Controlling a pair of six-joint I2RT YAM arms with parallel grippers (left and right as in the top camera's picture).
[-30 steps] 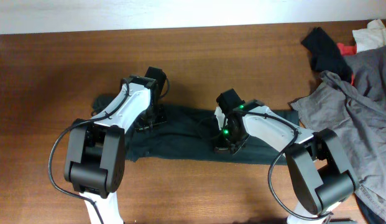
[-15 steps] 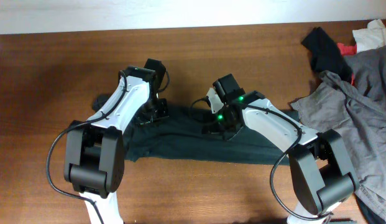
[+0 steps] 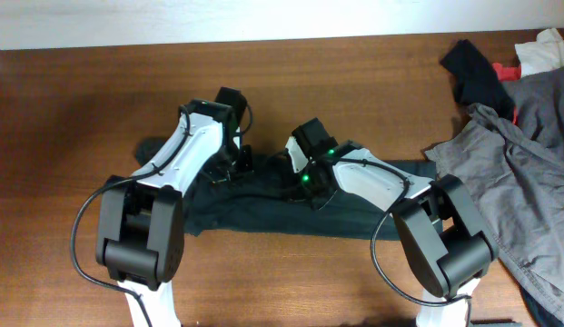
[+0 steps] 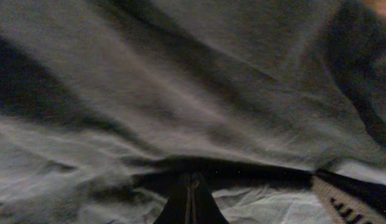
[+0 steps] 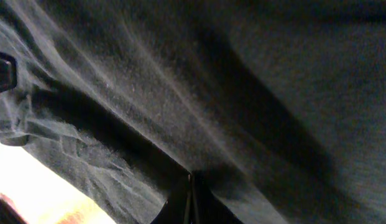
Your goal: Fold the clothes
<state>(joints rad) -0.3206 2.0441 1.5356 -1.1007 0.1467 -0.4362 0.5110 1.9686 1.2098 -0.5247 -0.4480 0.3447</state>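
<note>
White arm shells (image 3: 192,145), black joint housings (image 3: 141,232), looping black cables (image 3: 75,238); green lights (image 3: 304,179), dark left gripper (image 4: 191,196)

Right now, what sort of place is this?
Probably a robot test bench for laundry folding: the left arm and right arm at a wooden table, a dark garment under them, a grey clothes heap beside it.
</note>
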